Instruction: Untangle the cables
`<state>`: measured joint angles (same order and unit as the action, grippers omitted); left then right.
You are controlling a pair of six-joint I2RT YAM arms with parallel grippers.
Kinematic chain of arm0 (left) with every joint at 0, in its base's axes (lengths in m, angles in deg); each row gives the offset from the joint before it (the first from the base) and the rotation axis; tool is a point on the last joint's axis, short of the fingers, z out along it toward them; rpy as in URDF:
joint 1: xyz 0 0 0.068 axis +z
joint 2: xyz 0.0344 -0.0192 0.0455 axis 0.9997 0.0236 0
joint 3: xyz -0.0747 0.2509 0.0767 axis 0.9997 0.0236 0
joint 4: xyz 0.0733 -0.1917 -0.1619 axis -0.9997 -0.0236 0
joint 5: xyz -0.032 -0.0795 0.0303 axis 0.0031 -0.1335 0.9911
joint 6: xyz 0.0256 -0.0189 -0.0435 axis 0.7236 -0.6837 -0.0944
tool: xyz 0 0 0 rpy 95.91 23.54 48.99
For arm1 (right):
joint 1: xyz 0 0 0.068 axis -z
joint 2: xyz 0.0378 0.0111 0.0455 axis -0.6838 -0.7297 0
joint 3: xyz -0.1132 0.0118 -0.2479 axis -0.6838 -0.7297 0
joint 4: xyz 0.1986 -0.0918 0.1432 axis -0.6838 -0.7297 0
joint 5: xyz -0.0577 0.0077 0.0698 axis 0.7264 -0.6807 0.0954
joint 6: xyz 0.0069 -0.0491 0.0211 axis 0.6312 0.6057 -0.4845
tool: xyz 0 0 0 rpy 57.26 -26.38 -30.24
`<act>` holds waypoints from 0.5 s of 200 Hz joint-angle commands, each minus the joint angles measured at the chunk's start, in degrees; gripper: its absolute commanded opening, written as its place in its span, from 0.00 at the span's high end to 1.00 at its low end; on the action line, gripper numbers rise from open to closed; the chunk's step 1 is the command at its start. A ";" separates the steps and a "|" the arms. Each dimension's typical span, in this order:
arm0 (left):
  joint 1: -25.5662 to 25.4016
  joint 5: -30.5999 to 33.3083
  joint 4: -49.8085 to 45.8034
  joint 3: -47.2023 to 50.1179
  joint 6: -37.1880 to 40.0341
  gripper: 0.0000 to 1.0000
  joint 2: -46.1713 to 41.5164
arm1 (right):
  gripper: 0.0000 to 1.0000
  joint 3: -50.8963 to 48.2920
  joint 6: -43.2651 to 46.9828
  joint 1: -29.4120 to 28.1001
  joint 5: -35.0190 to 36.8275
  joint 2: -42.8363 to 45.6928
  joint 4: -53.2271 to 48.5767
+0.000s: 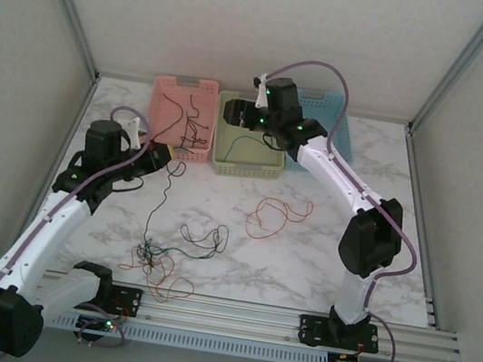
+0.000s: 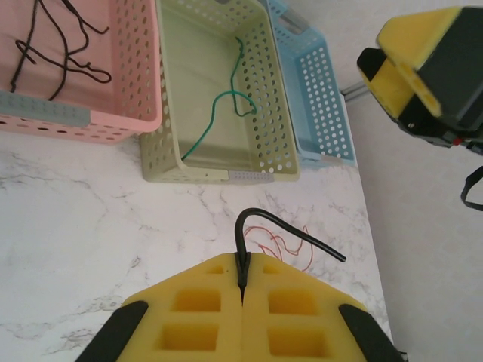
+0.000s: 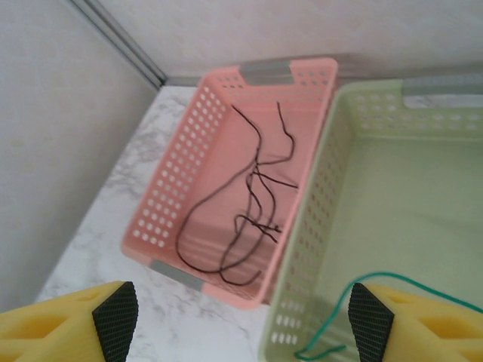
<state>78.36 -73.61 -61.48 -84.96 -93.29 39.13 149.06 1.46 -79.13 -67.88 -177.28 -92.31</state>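
On the marble table (image 1: 321, 258), by the front edge: a knot of cables (image 1: 155, 264) in black, green and orange-red lies tangled. A loose black wire (image 1: 205, 238) curls just beside it, and an orange-red loop (image 1: 277, 216) lies apart, toward the right arm.
Left gripper (image 2: 243, 275): the yellow fingers (image 2: 196, 309) are pressed together on a thin black cable (image 2: 260, 225). It arches up from the seam between them and ends free to the right.
Left gripper, overhead: it sits just in front of the pink basket (image 1: 183, 117), and a dark strand trails from it down toward the knot. The pinch itself is too small to make out from up there; the wrist camera makes it plain.
Right gripper (image 3: 241, 328): the fingers stand wide apart with nothing between them. Overhead it hangs over the green basket (image 1: 245, 159).
Pink basket, from the right wrist: several black wires (image 3: 253, 211) lie loose on the floor, each strand distinct. Overhead they read as a scribble.
Green basket, from the left wrist: one green wire (image 2: 226, 105) runs along the floor.
Blue basket (image 2: 324, 98): its perforated side wall is clear from the left wrist. Overhead the right arm covers much of it, and what is inside cannot be told.
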 commanded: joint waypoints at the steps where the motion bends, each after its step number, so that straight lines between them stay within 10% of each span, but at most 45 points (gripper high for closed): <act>1: -0.11 -2.73 2.93 0.63 -0.97 1.00 -0.12 | 0.23 -2.90 3.07 0.26 4.72 4.54 5.03; 100: -0.15 -8.18 8.13 1.32 -4.30 1.00 0.25 | 0.24 -12.81 2.24 2.23 6.09 9.23 11.56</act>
<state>78.36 -78.31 -57.15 -84.57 -95.56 39.37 139.29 2.70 -77.07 -63.80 -172.50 -84.42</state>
